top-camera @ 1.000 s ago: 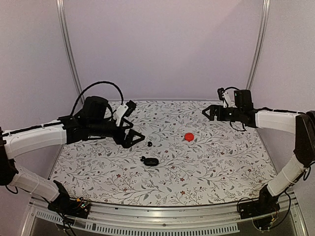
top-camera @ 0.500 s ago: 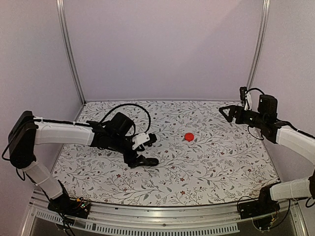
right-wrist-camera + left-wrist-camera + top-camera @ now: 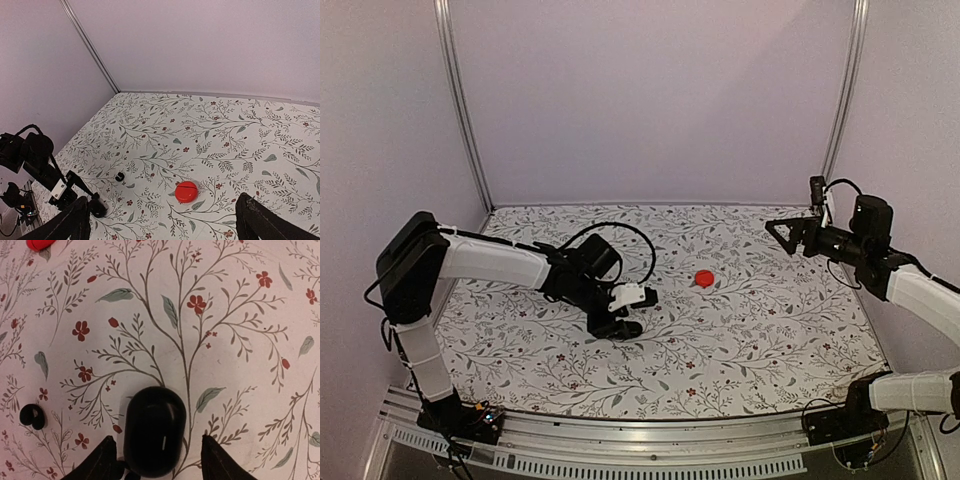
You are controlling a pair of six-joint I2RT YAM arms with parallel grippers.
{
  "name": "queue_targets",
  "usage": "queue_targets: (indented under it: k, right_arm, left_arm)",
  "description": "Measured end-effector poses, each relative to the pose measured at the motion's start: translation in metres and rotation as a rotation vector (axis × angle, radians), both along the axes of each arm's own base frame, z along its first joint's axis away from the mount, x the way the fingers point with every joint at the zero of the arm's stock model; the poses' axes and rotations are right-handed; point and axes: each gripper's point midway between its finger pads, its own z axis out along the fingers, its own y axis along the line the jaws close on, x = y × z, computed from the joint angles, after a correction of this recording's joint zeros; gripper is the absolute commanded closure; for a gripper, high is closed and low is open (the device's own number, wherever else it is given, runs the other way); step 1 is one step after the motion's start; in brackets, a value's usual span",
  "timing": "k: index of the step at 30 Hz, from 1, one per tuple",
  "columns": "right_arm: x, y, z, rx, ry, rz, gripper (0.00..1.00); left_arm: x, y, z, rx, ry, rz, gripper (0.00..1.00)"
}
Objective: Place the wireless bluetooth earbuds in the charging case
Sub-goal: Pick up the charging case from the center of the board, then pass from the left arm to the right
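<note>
Right now the left gripper (image 3: pixel 623 326) is hanging spread over the case (image 3: pixel 155 429), one finger either side, with the case's long axis pointing straight ahead of it. One earbud (image 3: pixel 32 416) is lying just outside one finger. The right gripper (image 3: pixel 786 236), also spread, is sitting well away.

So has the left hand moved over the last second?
Yes, the left hand moved nearer and rightward, closer to the red disc; it now straddles the charging case.

Shows only a sliver of red disc (image 3: pixel 39 244) at the left wrist view's top edge; crops the left fingers (image 3: pixel 100 465) below. From above, blurs charging case (image 3: pixel 154 437) into those fingers.
</note>
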Motion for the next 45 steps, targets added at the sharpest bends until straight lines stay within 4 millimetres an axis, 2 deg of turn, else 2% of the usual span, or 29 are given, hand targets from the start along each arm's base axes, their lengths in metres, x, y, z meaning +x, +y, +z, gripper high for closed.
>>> queue_targets:
  k: [9, 14, 22, 26, 30, 33, 36, 41, 45]
  right_arm:
    - [-0.008, 0.008, -0.008, 0.019, 0.029, 0.061, 0.01]
    - [-0.008, 0.012, -0.014, 0.028, 0.055, 0.088, 0.01]
    - [-0.011, 0.017, -0.016, 0.049, 0.077, 0.122, 0.01]
    - [-0.014, 0.021, -0.023, 0.080, 0.114, 0.152, 0.07]
    - [-0.025, 0.028, -0.038, 0.124, 0.191, 0.203, 0.11]
    - [-0.033, 0.033, -0.054, 0.146, 0.266, 0.241, 0.15]
    - [-0.043, 0.042, -0.066, 0.165, 0.338, 0.287, 0.18]
    - [-0.068, 0.070, -0.079, 0.175, 0.432, 0.419, 0.24]
    - [-0.094, 0.096, -0.096, 0.167, 0.548, 0.536, 0.27]
  left_arm:
    - [0.004, -0.004, -0.008, 0.036, 0.000, -0.041, 0.51]
    - [0.001, 0.000, -0.022, 0.073, 0.022, -0.049, 0.55]
    - [-0.001, -0.001, -0.025, 0.100, 0.019, -0.072, 0.73]
    - [-0.007, -0.006, -0.025, 0.115, -0.007, -0.095, 0.79]
    - [-0.011, -0.011, -0.022, 0.128, -0.064, -0.127, 0.80]
    - [-0.015, -0.016, -0.012, 0.135, -0.125, -0.157, 0.80]
    - [-0.024, -0.031, 0.013, 0.116, -0.230, -0.213, 0.81]
    - [-0.060, -0.061, 0.054, 0.069, -0.393, -0.356, 0.81]
    - [-0.082, -0.076, 0.073, 0.061, -0.492, -0.447, 0.81]
